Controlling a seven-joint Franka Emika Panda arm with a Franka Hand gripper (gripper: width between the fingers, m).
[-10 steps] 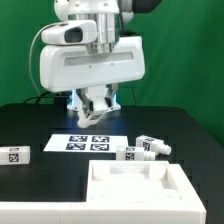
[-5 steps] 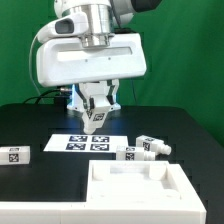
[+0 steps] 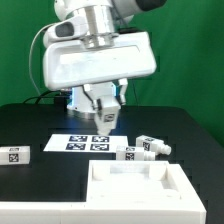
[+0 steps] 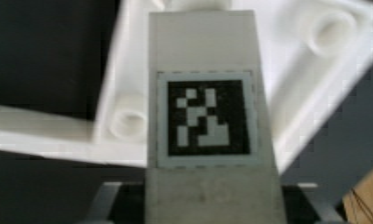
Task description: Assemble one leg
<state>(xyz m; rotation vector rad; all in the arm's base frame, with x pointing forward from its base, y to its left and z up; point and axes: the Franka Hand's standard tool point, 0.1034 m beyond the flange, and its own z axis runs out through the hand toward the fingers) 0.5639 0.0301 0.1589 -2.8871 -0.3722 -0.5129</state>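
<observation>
The gripper (image 3: 103, 110) hangs in the air above the black table (image 3: 40, 122). Its 2 fingers are clamped onto a leg (image 3: 104, 118), with the jaws no wider apart than the post itself. The leg points down out of the fingers, its black-and-white tag facing the exterior camera, and it touches nothing else.

From the wrist, the same leg (image 4: 204, 60) runs straight out from between the fingers with its tag toward the lens. The rimmed white panel (image 4: 325, 90) shows behind it.

Below the gripper, the marker board (image 3: 88, 142) lies flat on the table. Lower again and nearer the exterior camera sits the panel (image 3: 135, 185). 2 loose legs (image 3: 130, 153) lie just beside each other, below the gripper toward the exterior view's right. 1 more leg (image 3: 14, 154) lies well off toward the exterior view's left.
</observation>
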